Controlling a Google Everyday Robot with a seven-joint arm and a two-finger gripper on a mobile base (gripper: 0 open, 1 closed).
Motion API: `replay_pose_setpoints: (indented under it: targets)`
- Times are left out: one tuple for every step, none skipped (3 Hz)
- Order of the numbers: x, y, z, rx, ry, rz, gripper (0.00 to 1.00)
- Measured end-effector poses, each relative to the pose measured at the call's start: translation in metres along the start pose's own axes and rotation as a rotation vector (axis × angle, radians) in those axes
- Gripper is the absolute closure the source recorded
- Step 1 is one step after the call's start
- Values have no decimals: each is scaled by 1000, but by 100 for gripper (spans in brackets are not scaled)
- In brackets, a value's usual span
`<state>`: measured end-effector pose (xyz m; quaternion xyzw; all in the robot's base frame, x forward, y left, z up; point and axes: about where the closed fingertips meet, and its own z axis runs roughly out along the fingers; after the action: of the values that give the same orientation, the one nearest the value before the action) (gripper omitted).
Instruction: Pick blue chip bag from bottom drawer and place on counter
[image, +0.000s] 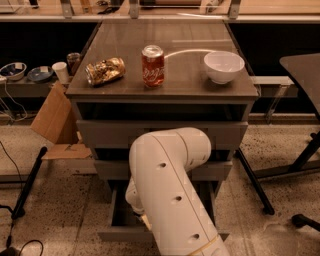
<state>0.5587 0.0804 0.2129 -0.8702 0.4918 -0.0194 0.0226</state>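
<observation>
The camera view, the only 1, looks down on the grey cabinet with the robot's white arm (170, 195) filling the foreground and bending down into the bottom drawer (119, 234), which stands open while the 2 shallower drawers (160, 133) above it are shut. The gripper (142, 217) sits low inside that drawer near its left side, mostly hidden behind the arm, and I cannot tell whether it is clenched, released or grasping anything. The blue chip bag is not visible; my judgement is that it lies in the drawer under or behind the arm, so which way it lies from the gripper, and its long axis, cannot be read. The counter (185, 82) is straight above, so the move turns on lifting up and back past the drawer fronts and the counter's front edge. On top stand a crushed golden bag (105, 71) at left, a red soda can (153, 66) in the middle and a white bowl (223, 66) at right; the wide bare area at the back and the gap between can and bowl offer room.
</observation>
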Motion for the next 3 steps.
replay_pose_setpoints:
  targets:
    - [3,2,5,-41,16,1,14]
    - [5,2,5,-64,30,-3,37]
    - [5,0,0,-67,47,-6,60]
